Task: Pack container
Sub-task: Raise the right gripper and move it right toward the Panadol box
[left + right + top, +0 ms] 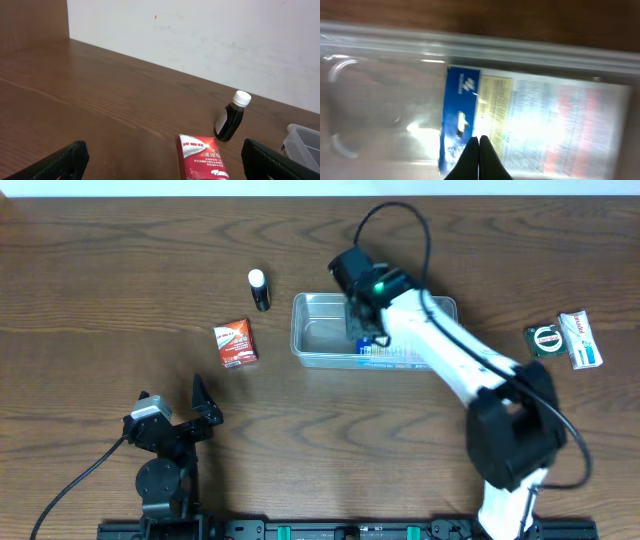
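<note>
The clear plastic container (315, 330) stands at the table's middle back, its rim (470, 45) blurred in the right wrist view. A flat box with a blue end and white printed face (530, 125) lies inside it (390, 352). My right gripper (366, 330) is above the container, and its fingers (479, 139) are shut tip to tip with nothing between them, just over the box's blue end. My left gripper (170, 393) rests open at the front left, nothing between its fingers (162, 167).
A red box (235, 343) (202, 157) lies left of the container, with a dark bottle with a white cap (260, 290) (231, 117) behind it. A green box (545, 340) and a white-and-blue box (580, 340) lie at the far right.
</note>
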Controlling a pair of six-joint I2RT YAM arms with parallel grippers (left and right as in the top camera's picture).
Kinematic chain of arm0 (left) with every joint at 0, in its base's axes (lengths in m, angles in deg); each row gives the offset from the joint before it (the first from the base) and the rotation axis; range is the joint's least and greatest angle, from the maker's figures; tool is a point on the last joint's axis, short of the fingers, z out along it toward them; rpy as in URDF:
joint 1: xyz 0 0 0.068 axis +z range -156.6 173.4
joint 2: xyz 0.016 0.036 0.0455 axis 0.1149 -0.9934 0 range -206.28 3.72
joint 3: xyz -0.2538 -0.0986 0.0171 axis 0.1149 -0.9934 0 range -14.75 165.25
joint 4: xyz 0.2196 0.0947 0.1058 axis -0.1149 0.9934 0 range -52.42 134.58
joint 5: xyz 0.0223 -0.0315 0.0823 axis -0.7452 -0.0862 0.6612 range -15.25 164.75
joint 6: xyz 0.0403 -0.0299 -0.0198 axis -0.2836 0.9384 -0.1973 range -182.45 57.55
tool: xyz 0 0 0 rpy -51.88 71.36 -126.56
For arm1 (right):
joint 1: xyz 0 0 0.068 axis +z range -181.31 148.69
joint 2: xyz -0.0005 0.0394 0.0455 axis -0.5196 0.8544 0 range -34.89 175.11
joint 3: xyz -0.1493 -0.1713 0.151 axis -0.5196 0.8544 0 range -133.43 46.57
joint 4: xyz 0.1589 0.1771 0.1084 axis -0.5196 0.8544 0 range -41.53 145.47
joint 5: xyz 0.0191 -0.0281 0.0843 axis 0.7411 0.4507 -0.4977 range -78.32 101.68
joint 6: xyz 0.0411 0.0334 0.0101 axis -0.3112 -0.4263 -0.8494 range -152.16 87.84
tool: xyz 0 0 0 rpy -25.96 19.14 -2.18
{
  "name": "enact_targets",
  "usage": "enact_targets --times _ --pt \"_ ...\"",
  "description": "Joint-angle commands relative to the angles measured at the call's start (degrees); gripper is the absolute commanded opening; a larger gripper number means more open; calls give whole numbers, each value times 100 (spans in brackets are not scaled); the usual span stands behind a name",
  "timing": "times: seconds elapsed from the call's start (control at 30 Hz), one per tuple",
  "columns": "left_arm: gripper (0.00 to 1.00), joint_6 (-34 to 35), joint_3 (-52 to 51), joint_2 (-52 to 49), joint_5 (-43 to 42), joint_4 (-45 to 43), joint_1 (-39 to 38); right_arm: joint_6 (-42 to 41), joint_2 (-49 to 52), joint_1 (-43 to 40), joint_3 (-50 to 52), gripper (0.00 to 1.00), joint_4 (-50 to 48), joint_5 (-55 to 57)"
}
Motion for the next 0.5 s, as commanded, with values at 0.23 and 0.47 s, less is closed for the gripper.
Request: enact_targets --times 0.23,0.47 --pt "98 -35 -129 35 153 195 13 391 -1394 -1646 -299 2 1123 992" --pt "98 -35 -129 35 153 195 13 426 -1314 -3486 35 4 1252 946"
